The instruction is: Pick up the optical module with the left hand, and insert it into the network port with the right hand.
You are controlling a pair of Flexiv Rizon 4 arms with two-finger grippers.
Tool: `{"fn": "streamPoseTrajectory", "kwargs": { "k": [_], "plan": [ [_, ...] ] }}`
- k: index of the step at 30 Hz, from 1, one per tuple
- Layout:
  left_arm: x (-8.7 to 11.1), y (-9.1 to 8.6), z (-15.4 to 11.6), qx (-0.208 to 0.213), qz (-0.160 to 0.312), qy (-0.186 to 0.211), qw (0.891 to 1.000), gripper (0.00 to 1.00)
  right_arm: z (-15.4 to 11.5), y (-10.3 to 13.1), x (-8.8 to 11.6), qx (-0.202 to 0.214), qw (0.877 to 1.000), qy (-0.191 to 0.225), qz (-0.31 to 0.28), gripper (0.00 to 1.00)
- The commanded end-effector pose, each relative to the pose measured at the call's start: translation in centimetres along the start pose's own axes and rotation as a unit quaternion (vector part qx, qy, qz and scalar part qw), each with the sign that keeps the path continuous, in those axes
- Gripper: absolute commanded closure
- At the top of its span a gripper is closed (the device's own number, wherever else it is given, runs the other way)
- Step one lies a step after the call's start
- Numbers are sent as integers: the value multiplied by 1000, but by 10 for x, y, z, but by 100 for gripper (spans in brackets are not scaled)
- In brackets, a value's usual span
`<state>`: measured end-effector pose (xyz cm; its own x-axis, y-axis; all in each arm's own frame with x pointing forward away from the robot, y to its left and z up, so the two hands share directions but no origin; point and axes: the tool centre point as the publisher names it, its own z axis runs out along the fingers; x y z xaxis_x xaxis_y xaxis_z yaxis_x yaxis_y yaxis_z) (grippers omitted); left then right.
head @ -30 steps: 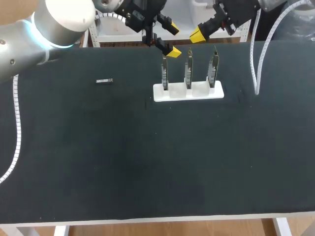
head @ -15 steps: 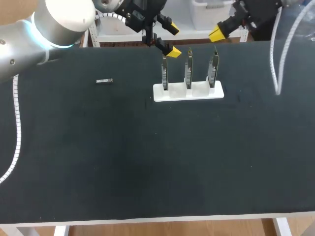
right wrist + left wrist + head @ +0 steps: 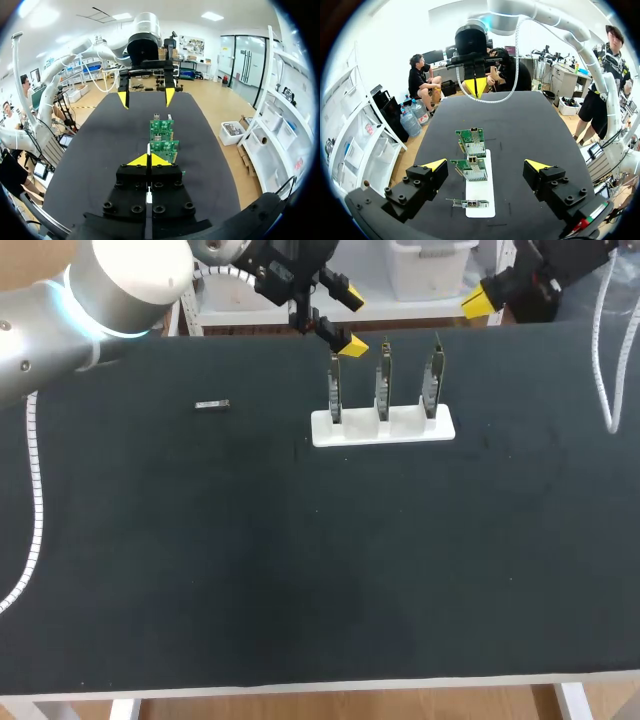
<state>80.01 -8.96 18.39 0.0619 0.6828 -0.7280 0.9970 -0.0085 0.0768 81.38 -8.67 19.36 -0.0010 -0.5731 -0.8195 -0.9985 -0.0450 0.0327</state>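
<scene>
Module: the module (image 3: 211, 405) lies flat on the dark surface (image 3: 300, 570), alone, with nothing gripping it.
Long axis: it runs across the surface, roughly parallel to the far edge and in line with the long side of the white stand (image 3: 382, 428).
Left pincer: the left pincer (image 3: 350, 320) has its fingers wide apart and holds nothing. It hangs above the far edge of the surface, just over the end board of the stand.
Way to the module: from the left pincer the module is off to the side away from the stand, toward the left arm's own side, lower down and well apart. It does not show in the left wrist view, where only the stand and boards lie under and ahead of the fingers.
Right pincer: the right pincer (image 3: 148, 160) has its tips pressed together with nothing seen between them. It is beyond the far edge, past the other end of the stand.
Nearer arm: the left pincer is clearly closer to the module; the stand is between the module and the right pincer.
Plug-in place: three green boards (image 3: 382, 385) stand upright in a row in the stand. I cannot tell which one is meant.
Grip judgement: the fingers will probably need to close across the module's short sides.
Writing: no brand, label or print can be read on the module, boards or stand.
</scene>
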Motion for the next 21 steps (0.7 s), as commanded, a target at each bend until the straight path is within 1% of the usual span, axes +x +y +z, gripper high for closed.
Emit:
{"fn": "streamPoseTrajectory", "kwargs": {
  "k": [1,4,5,6,7,21],
  "plan": [
    [-1,-1,0,-1,-1,2,1000,0,-4,7,-1,49,999,9,0,100],
    [-1,-1,0,-1,-1,2,1000,0,-7,6,-1,54,999,10,5,100],
    [-1,-1,0,-1,-1,2,1000,0,-6,6,-1,60,998,8,14,87],
    [-1,-1,0,-1,-1,2,1000,0,-4,5,-2,60,998,2,21,53],
    [-1,-1,0,-1,-1,2,1000,0,-4,5,-2,60,998,2,21,0],
    [-1,-1,0,-1,-1,2,1000,0,-4,5,-2,60,998,2,21,0]
  ]
}}
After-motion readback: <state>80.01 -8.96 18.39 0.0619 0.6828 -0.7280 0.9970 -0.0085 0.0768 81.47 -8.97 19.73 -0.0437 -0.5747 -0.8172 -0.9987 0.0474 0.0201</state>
